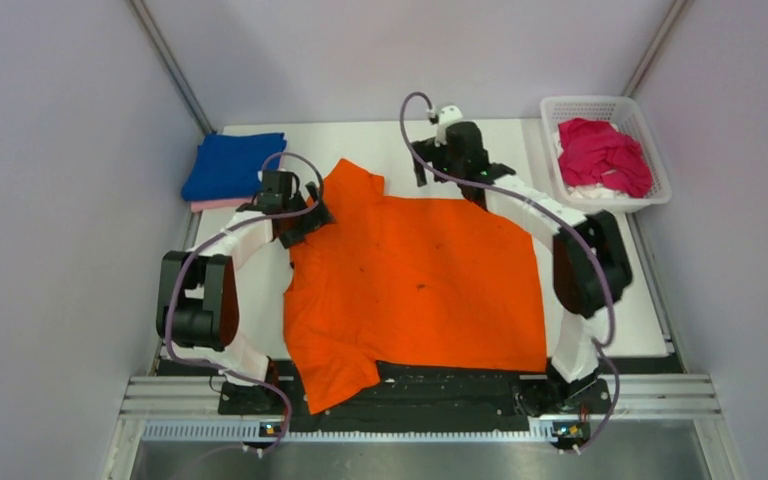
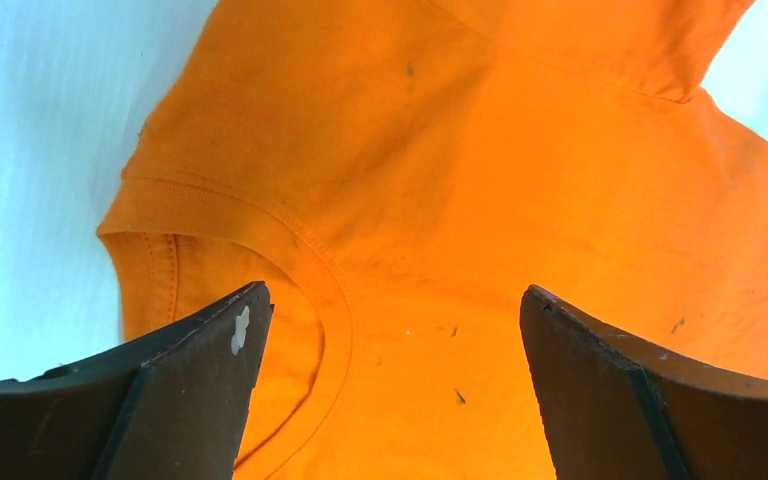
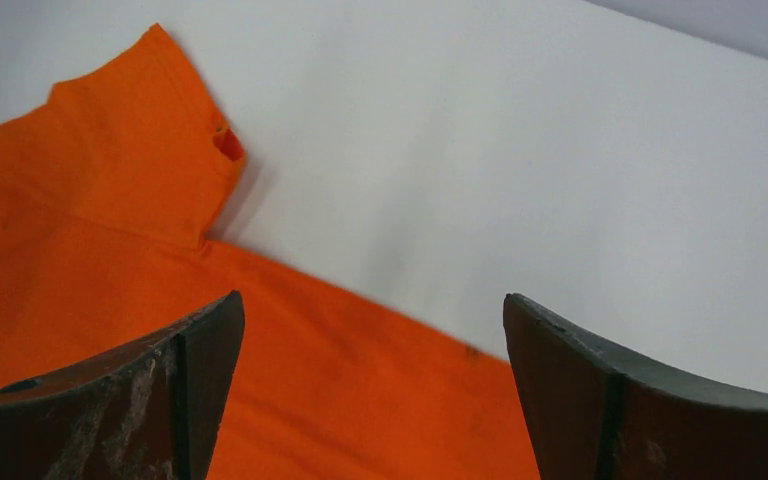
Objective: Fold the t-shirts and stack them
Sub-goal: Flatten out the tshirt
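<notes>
A bright orange t-shirt (image 1: 415,280) lies spread flat in the middle of the table, neck to the left, one sleeve toward the back and one hanging over the near edge. My left gripper (image 1: 307,217) hovers open over its collar (image 2: 260,215), nothing between the fingers (image 2: 200,380). My right gripper (image 1: 457,178) stands open above the shirt's far edge (image 3: 360,310), beside the back sleeve (image 3: 130,150). A folded royal blue t-shirt (image 1: 232,165) rests on a pale pink one (image 1: 210,205) at the back left. A magenta t-shirt (image 1: 605,155) lies crumpled in the basket.
The white lattice basket (image 1: 650,195) stands at the back right corner. Grey walls close in the table on three sides. The arm bases and a metal rail (image 1: 420,400) run along the near edge.
</notes>
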`<state>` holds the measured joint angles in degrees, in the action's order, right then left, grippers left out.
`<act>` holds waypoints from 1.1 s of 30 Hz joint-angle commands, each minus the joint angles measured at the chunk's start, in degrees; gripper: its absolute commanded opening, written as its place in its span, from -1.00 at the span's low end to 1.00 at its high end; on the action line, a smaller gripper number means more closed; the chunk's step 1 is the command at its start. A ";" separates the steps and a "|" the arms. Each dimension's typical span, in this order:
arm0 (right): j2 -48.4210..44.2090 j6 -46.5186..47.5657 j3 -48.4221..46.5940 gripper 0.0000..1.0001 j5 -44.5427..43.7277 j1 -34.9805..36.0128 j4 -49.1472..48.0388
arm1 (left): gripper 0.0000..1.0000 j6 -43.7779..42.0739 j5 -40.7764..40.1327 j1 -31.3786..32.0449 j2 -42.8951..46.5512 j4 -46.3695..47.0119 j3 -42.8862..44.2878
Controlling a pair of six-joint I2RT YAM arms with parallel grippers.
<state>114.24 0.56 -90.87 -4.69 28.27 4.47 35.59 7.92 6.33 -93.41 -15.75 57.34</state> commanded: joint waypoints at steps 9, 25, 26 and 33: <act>-23.74 -18.22 37.78 0.97 -3.68 -3.02 -3.81 | 0.96 -3.60 -1.90 5.51 -5.75 -7.21 9.74; -3.06 -20.24 23.28 0.97 0.01 -13.05 4.28 | 0.96 -5.63 -13.13 5.39 -32.48 -17.30 37.80; -1.34 -19.78 21.52 0.97 0.59 -13.67 4.82 | 0.96 -5.64 -13.30 5.24 -34.05 -18.18 40.21; 8.16 -17.63 8.61 0.97 4.29 -17.36 7.92 | 0.96 -6.60 -11.97 3.58 -44.74 -20.49 57.10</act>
<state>116.49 -18.00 -77.78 -4.58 13.30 7.53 30.35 -4.40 11.44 -131.68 -35.09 108.71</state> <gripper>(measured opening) 0.987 0.982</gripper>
